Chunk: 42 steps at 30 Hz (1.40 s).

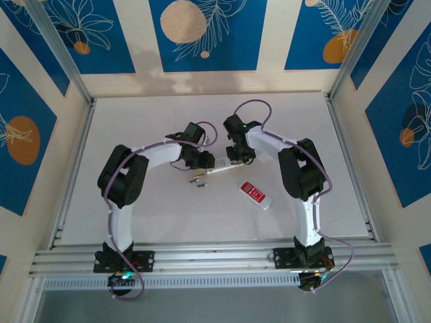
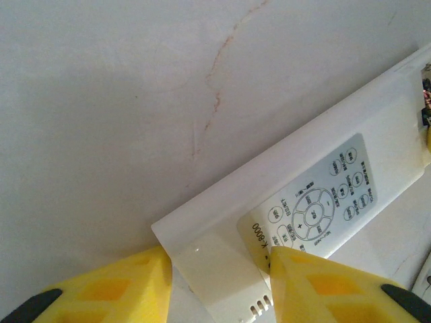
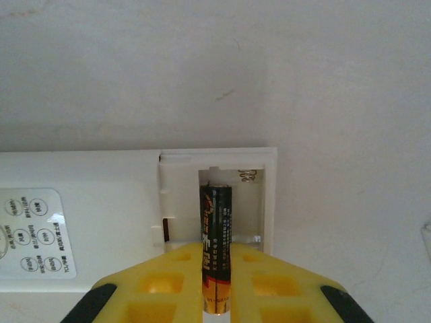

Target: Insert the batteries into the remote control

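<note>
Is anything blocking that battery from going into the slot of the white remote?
Nothing visible does. The battery, held in the right gripper, points straight into the open slot of the remote. The slot is bare apart from the spring at its far end.

The left arm (image 1: 124, 202) and right arm (image 1: 306, 202) have white shells, bulky black joints and black bases (image 1: 120, 259), a thin purple cable (image 1: 252, 102) looping up from each base. The left pincer (image 2: 219, 269) and right pincer (image 3: 217, 269) are bright yellow with recessed pockets.
</note>
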Tool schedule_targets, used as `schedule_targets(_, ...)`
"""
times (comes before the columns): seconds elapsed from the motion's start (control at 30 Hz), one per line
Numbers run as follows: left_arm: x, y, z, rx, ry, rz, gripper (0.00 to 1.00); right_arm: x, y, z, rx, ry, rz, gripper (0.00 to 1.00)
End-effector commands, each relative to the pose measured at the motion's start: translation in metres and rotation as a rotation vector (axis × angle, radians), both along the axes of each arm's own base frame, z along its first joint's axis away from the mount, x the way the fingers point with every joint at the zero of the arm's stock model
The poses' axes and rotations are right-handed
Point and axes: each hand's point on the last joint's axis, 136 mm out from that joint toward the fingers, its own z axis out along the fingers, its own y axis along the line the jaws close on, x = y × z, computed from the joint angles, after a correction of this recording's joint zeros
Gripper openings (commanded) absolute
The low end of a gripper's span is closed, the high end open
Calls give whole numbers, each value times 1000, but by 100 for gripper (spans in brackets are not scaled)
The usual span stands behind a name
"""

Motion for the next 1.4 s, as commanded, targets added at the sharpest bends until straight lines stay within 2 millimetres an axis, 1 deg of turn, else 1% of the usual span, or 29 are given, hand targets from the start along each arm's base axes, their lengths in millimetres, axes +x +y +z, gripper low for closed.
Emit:
schedule_targets(0.0, -5, 16, -24, 91, 42, 2, 42, -4, -5, 2, -21, 12, -2, 15)
schedule_targets(0.1, -5, 16, -25, 92, 41, 1, 42, 2, -11, 10, -45, -29, 10, 13)
schedule_targets(0.17, -5, 17, -24, 95, 39, 1, 42, 5, -14, 13, -60, -41, 20, 13)
schedule_targets(0.4, -5, 17, -26, 96, 41, -1, 42, 3, -18, 4, -81, -25, 27, 12)
schedule_targets(0.5, -5, 17, -26, 98, 43, -1, 42, 3, -18, 4, -83, -25, 26, 12)
schedule_targets(0.63, -5, 17, -25, 97, 41, -3, 42, 4, -13, 13, -55, -45, 33, 11)
schedule_targets(0.73, -5, 17, -25, 96, 43, 0, 42, 5, -13, 20, -34, -58, 24, 11)
schedule_targets(0.83, -5, 16, -25, 92, 42, 0, 42, 6, -13, 22, -28, -63, 22, 10)
schedule_targets(1.03, -5, 17, -25, 94, 43, -1, 42, 4, -13, 14, -33, -45, 20, 10)
schedule_targets(1.13, -5, 16, -25, 90, 43, 1, 42, 5, -13, 4, -33, -29, 19, 10)
schedule_targets(1.37, -6, 16, -26, 95, 45, -2, 42, 10, -15, -11, -54, -32, 28, 10)
